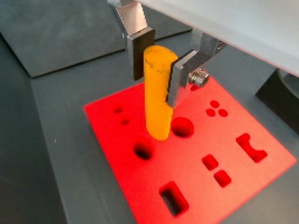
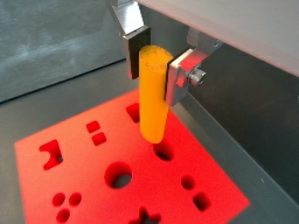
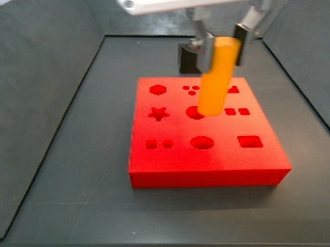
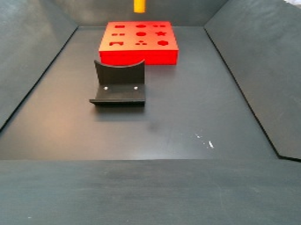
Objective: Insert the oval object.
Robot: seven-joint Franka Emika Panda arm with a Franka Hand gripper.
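My gripper [image 1: 158, 59] is shut on the oval object [image 1: 158, 96], a long smooth orange-yellow peg held upright by its upper end; both wrist views show this, and the peg also shows in the other wrist view [image 2: 153, 92]. The peg hangs over the red block [image 1: 187, 153], its lower end just above or at a dark hole [image 1: 184, 129], also seen in a wrist view [image 2: 163, 151]. In a side view the peg [image 3: 217, 79] is tilted slightly over the block [image 3: 206, 159]. In a side view only the peg's tip [image 4: 139, 5] shows above the far block [image 4: 139, 42].
The red block has several shaped holes: round, square, star and slot. The dark fixture [image 4: 119, 83] stands on the grey floor in front of the block. Dark walls [image 4: 47, 61] slope up on both sides of the floor.
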